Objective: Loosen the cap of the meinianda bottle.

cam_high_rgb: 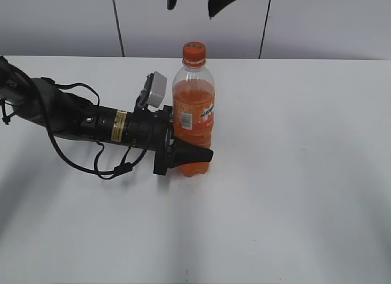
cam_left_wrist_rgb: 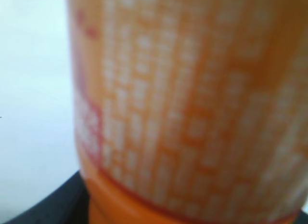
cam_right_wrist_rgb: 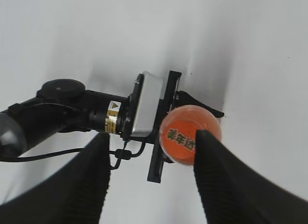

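Note:
The meinianda bottle (cam_high_rgb: 193, 116) stands upright on the white table, full of orange soda, with its orange cap (cam_high_rgb: 193, 52) on. My left gripper (cam_high_rgb: 194, 154) comes in from the left, lying low, and is shut on the bottle's lower body. In the left wrist view the bottle's label (cam_left_wrist_rgb: 192, 113) fills the frame, blurred. My right gripper (cam_high_rgb: 194, 0) hangs open above the cap, apart from it. In the right wrist view the cap (cam_right_wrist_rgb: 185, 135) with dark print shows from above, partly behind the right finger of the right gripper (cam_right_wrist_rgb: 153, 137).
The white table (cam_high_rgb: 293, 174) spreads around the bottle, with a grey panelled wall behind it. The left arm (cam_right_wrist_rgb: 62, 108), with its cables and wrist camera (cam_high_rgb: 155, 88), lies across the table's left side.

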`<action>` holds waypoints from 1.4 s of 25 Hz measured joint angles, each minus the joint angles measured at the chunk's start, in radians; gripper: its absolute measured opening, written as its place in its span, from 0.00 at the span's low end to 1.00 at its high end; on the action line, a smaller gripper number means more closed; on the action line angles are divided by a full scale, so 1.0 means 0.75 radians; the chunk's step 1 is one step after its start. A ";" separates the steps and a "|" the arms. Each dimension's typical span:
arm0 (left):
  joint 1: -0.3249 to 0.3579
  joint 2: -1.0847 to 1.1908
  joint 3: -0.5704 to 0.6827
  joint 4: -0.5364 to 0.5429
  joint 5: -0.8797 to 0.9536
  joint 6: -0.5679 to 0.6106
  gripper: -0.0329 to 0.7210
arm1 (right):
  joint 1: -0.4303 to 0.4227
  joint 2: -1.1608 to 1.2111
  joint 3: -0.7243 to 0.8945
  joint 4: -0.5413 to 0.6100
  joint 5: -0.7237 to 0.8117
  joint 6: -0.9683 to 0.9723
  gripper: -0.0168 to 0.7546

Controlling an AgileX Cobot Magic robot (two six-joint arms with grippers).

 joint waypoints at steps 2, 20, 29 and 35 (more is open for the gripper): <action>0.000 0.000 0.000 0.000 -0.001 0.000 0.59 | 0.001 0.000 0.033 -0.013 0.000 0.039 0.56; 0.000 0.000 0.000 0.003 -0.002 -0.001 0.59 | 0.001 0.029 0.053 -0.046 0.000 0.164 0.56; 0.000 0.000 0.000 0.003 -0.005 -0.001 0.59 | 0.001 0.030 0.122 -0.045 0.001 0.172 0.56; 0.000 0.000 0.000 0.003 -0.005 -0.001 0.59 | 0.001 0.030 0.122 -0.045 0.001 0.178 0.56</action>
